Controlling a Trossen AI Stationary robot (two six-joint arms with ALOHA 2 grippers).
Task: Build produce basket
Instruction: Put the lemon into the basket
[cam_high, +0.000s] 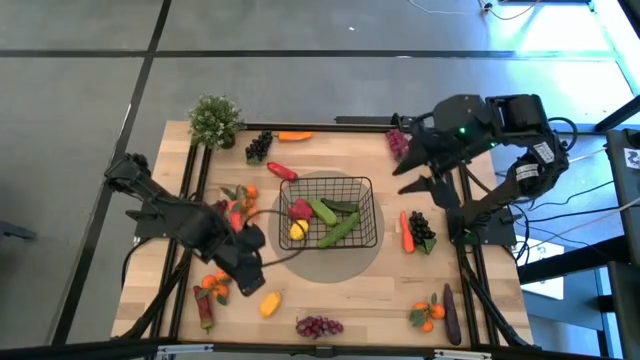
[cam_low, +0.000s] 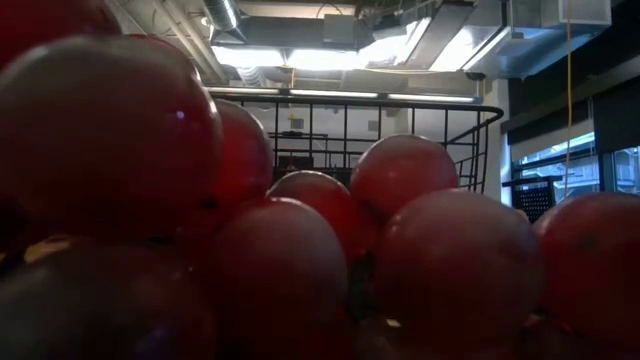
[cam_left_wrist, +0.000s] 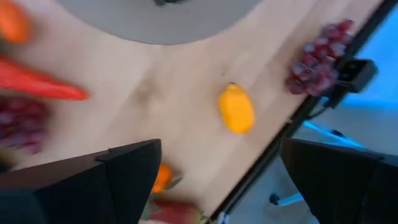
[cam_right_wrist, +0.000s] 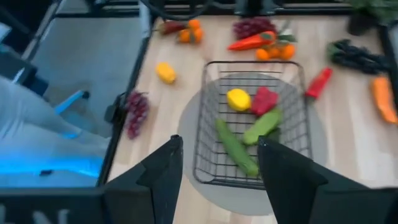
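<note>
Your basket (cam_high: 330, 212) sits near the middle of the desk (cam_high: 340, 300) on a grey round mat (cam_high: 372, 252). It already holds a lemon (cam_high: 298, 230), a red piece (cam_high: 301, 209) and three green vegetables. The rest of the produce lies scattered around it.

Your left tool (cam_high: 250, 268) hangs over the near left part of the desk, fingers spread wide and empty. A loose yellow lemon (cam_high: 269, 303) lies just beyond it, toward the near edge. That looks like the pick in hand.

Next, bring the open tool down over that lemon, centred, then close.

Your right tool (cam_high: 420, 180) waits open and empty above the far right part of the desk.
</note>
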